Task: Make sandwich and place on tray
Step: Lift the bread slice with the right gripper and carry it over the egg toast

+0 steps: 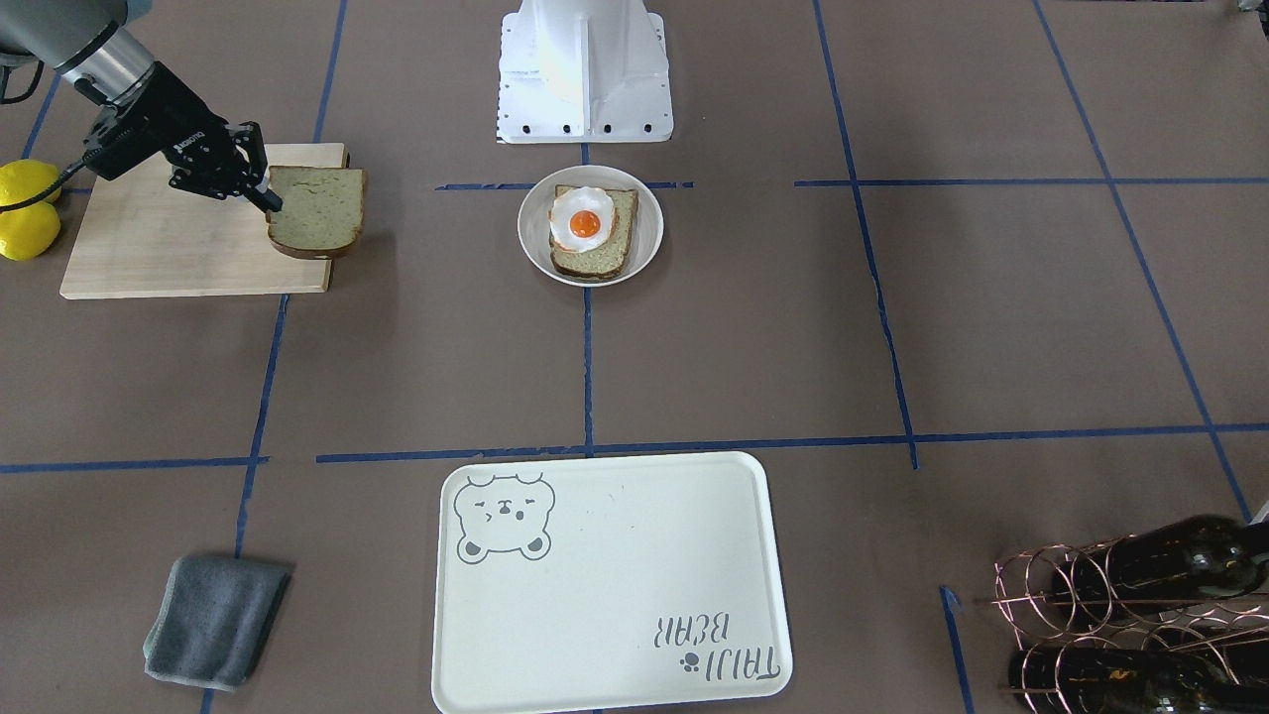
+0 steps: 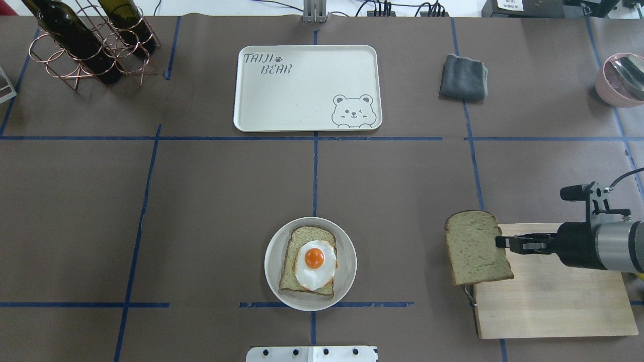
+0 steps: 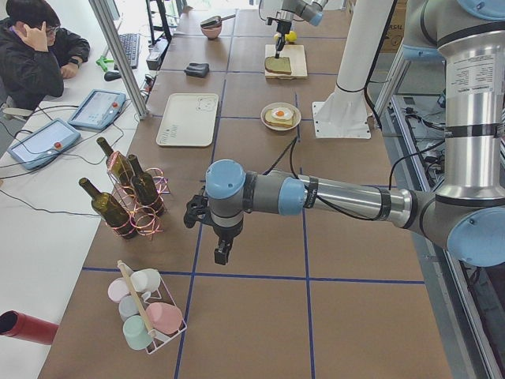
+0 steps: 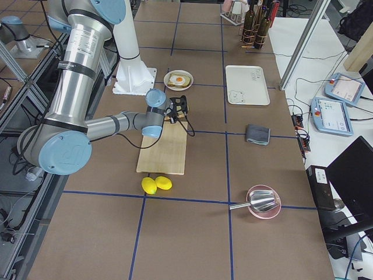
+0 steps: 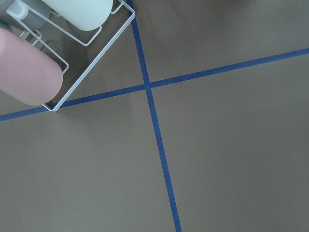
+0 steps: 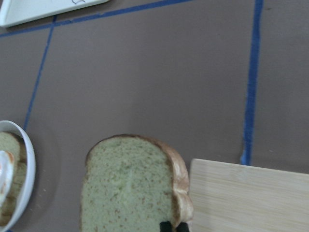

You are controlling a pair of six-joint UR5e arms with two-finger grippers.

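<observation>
My right gripper (image 2: 498,242) is shut on the edge of a bread slice (image 2: 477,249) and holds it flat above the left end of the wooden cutting board (image 2: 553,301); this also shows in the front view (image 1: 317,210) and the right wrist view (image 6: 128,186). A second bread slice (image 2: 297,239) lies in a white bowl (image 2: 271,271) with a fried egg (image 2: 315,264) on top. The cream bear tray (image 2: 302,95) lies bare at the far middle. My left gripper (image 3: 223,254) hangs over bare table far to the left; I cannot tell its state.
A grey cloth (image 2: 464,76) lies right of the tray. A wire rack of wine bottles (image 2: 85,50) stands far left. Two lemons (image 1: 28,213) sit beside the board. A pink bowl (image 2: 621,80) is far right. A cup rack (image 5: 38,48) lies near the left gripper.
</observation>
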